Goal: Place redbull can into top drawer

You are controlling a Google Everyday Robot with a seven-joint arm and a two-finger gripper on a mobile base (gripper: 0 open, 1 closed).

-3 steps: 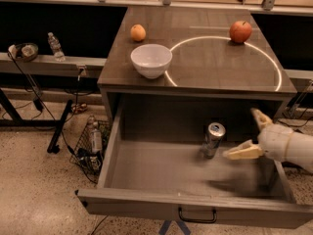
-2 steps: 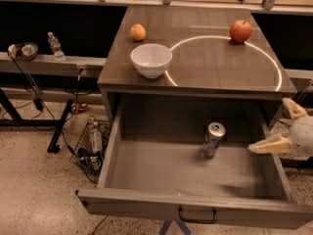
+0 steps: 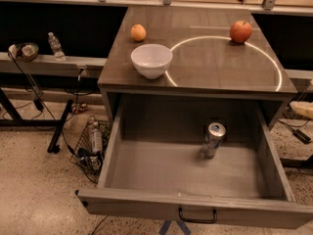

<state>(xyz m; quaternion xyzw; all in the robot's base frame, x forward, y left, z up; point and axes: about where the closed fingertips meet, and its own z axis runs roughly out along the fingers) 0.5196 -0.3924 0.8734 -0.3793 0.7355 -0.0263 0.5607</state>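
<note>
The redbull can stands upright inside the open top drawer, right of the middle and near the back wall, with its silver top and pull tab showing. Nothing touches the can. The drawer is grey, pulled far out, with a small black handle on its front panel. Only a pale edge of my gripper shows at the right border of the view, outside the drawer's right wall and well apart from the can.
On the cabinet top stand a white bowl, an orange and a red apple. A clear water bottle stands on a rail at the left. Cables and a wire basket lie on the floor left of the drawer.
My gripper has pulled back to the right, from just beside the can inside the drawer to the view's right edge. The can stays upright in place.
</note>
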